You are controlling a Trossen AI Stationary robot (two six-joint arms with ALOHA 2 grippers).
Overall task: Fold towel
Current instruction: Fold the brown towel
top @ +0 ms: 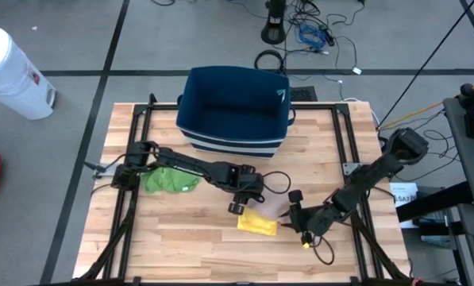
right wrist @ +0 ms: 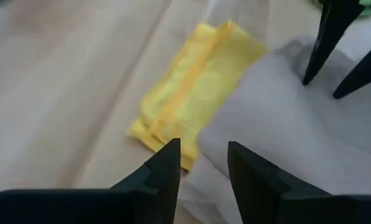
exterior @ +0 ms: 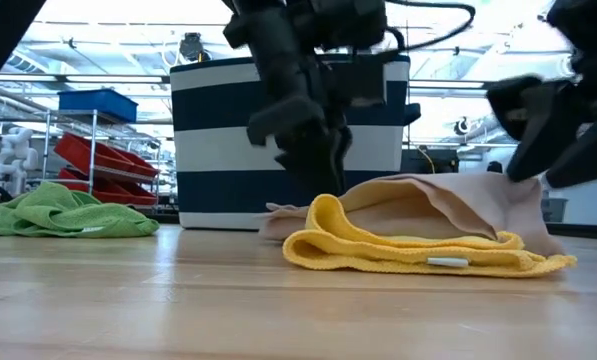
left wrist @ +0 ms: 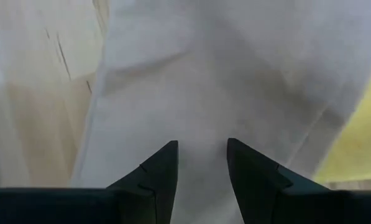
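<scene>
Left hand (top: 238,206): poised at mid-tabletop directly over a pale beige cloth (exterior: 448,205); in its wrist view the two dark fingers (left wrist: 157,180) stand apart with a clear gap, nothing between them, the cloth filling the field beyond. Right hand (top: 294,216): just beside the yellow towel (top: 257,223), on the side away from the left hand; its fingers (right wrist: 166,171) are parted over the edge where yellow towel meets beige cloth, gripping neither. The yellow towel lies flat in a narrow, already doubled strip, its layers visible at the edge in the low view, the beige cloth draped partly over it. Farther out: a green towel (top: 168,180) bunched beneath the left arm; a navy-and-white striped bin (top: 235,110) at the far edge of the wooden tabletop (top: 181,246).

Risks, as judgement: with two fabrics overlapping, a closing hand may pinch the beige cloth along with, or instead of, the yellow towel, dragging the fold open; both hands converging on the same small area may collide.

Views compared: the high view barely resolves the beige cloth, which the low and wrist views show plainly; the low view reveals the stacked layers and a small white tag (exterior: 447,262); only the high view fixes which arm is which.
</scene>
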